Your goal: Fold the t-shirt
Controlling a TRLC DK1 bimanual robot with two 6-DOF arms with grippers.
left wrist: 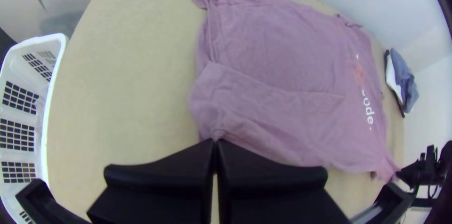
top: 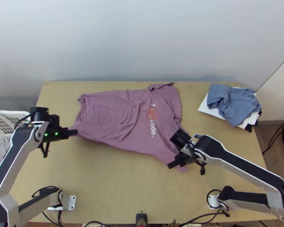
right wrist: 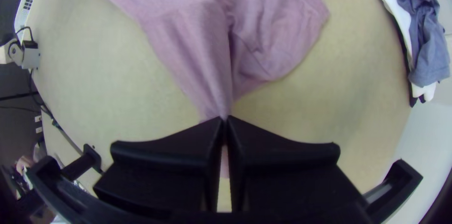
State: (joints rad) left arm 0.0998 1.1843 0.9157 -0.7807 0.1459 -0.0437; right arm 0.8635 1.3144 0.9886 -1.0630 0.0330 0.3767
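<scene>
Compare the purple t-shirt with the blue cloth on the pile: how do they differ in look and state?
The t-shirt is purple with lettering; the cloth is grey-blue.
The t-shirt lies mostly spread out, while the cloth is bunched on a white one.
The left gripper and right gripper pinch the t-shirt; neither holds the cloth.
Both look wrinkled.

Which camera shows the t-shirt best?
The top view: it takes in nearly the whole t-shirt. The left wrist view shows much of it, from the hem corner in the left gripper; the right wrist view shows a sleeve pinched by the right gripper, the rest cut off.
</scene>
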